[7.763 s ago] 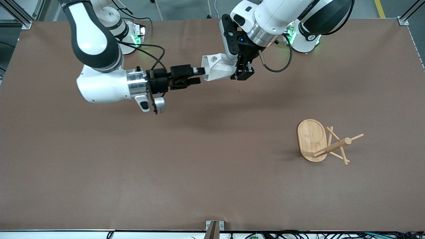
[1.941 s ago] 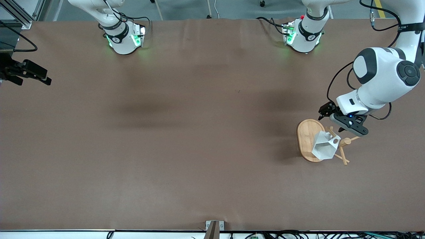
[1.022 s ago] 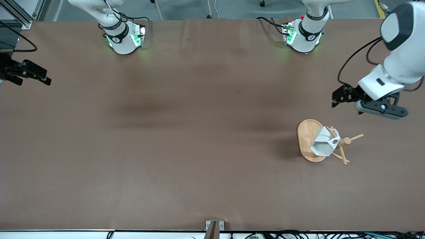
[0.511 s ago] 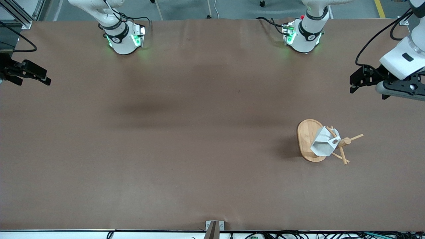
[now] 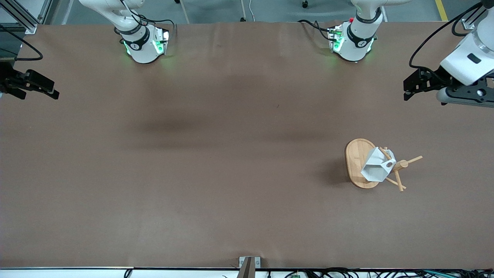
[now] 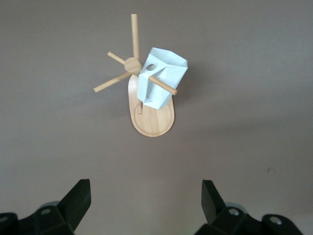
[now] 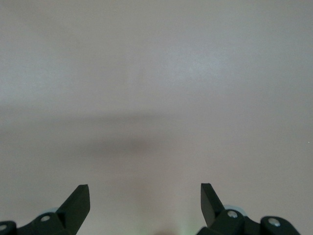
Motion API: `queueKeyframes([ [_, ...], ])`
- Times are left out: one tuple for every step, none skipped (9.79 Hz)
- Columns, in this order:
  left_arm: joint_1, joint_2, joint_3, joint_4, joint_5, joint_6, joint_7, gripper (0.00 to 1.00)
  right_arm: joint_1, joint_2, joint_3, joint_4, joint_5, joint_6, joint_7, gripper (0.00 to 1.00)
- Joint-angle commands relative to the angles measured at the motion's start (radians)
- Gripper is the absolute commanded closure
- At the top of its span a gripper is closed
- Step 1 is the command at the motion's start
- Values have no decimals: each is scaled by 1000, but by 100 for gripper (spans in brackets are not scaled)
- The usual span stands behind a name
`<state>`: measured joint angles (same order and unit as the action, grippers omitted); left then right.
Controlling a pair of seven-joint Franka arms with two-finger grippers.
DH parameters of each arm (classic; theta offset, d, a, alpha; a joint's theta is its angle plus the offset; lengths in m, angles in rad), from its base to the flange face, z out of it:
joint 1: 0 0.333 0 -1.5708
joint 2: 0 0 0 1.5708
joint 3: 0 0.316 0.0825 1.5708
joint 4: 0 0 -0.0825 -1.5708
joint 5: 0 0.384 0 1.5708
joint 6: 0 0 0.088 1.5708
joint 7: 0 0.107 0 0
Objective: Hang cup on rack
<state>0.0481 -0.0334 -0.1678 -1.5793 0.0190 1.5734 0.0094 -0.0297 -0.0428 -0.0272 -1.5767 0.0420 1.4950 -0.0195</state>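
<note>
The left gripper (image 5: pixel 410 85) hangs in the air with its 2 fingers (image 6: pixel 78 198) spread wide and nothing between them, over the counter (image 5: pixel 231 173) at the left arm's end. From its wrist camera the brown surface shows between the dark fingertips, with the rack (image 6: pixel 149 88) well apart from them.

The right gripper (image 5: pixel 36 87) waits at the right arm's end of the counter, its 2 fingers (image 7: pixel 79 200) likewise set wide apart and holding nothing; only bare surface lies under it.

The cup (image 5: pixel 377 166), white and faceted, hangs on the rack (image 5: pixel 361 162), a light bamboo mug tree standing toward the left arm's end of the counter and nearer the front camera than either arm's base. A thin peg (image 6: pixel 162 84) passes through the cup's blocky handle, whose round hole (image 5: pixel 389 164) sits just beside the central post (image 5: pixel 401 165). The cup hangs tilted over the oval base, free of both grippers.
</note>
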Motion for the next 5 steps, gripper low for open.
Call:
queueKeyframes([
  [-7, -11, 18, -28, -14, -7, -45, 0, -13, 1, 9, 4, -4, -2, 7, 0],
  [-7, -8, 18, -28, -14, -7, -40, 0, -13, 1, 9, 4, -4, -2, 7, 0],
  [-7, -7, 18, -28, -14, -7, -42, 0, -15, 1, 9, 4, -2, -2, 6, 0],
  [-7, -7, 18, -28, -16, -9, -42, 0, -16, 1, 9, 4, -4, -1, 6, 0],
  [-7, -8, 18, -28, -14, -9, -43, 0, -21, 1, 9, 4, -2, -1, 6, 0],
])
